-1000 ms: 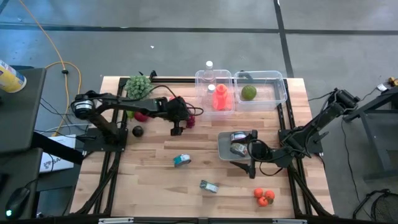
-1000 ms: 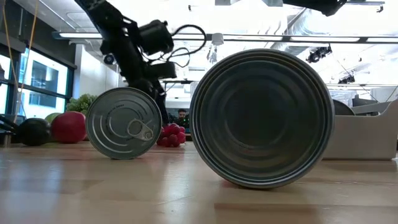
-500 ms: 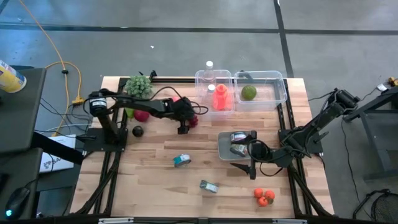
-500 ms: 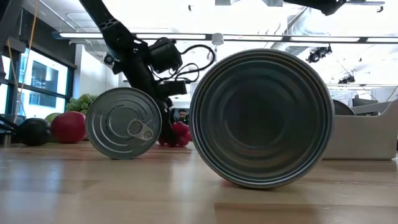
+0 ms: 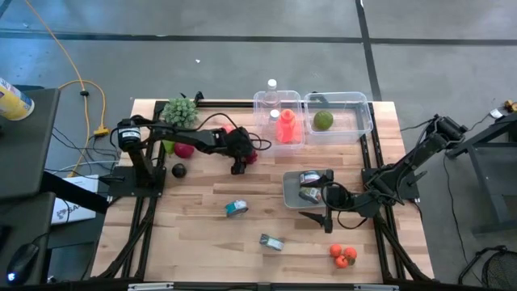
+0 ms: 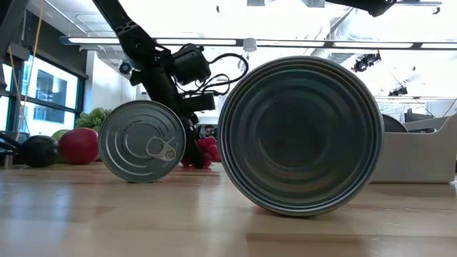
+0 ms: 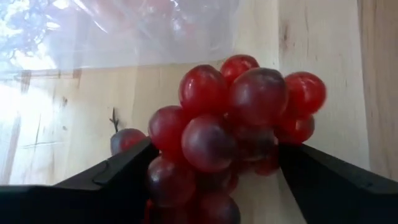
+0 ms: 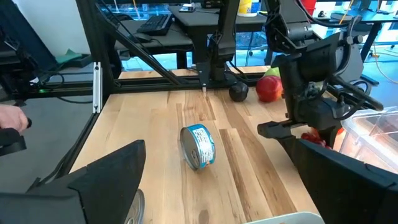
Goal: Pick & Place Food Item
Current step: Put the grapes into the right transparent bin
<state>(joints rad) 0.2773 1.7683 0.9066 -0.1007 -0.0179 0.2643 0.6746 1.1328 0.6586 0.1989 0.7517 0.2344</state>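
The left gripper (image 7: 211, 168) is positioned at the bunch of dark red grapes (image 7: 233, 127), which lies on the light wooden slatted table (image 5: 202, 234) just beside the clear plastic bin holding an orange bottle (image 5: 279, 120), on the bin's left-arm side. In the left wrist view, one dark finger (image 7: 118, 171) stands on each flank of the bunch, with the jaws partly open and the inner faces at or very near the outer grapes; whether they are pressing on the fruit cannot be told. In the high view, the grapes show only as a red patch under the gripper.

The right gripper (image 5: 325, 212) waits well apart from that bin, over the grey rectangular tray (image 5: 292, 192), with its jaws spread wide and nothing between them.

A teal-labelled tin can (image 5: 236, 208) lies on its side between the bin and the table's near edge. A red apple (image 5: 184, 150) lies on the far side of the left arm from the bin.
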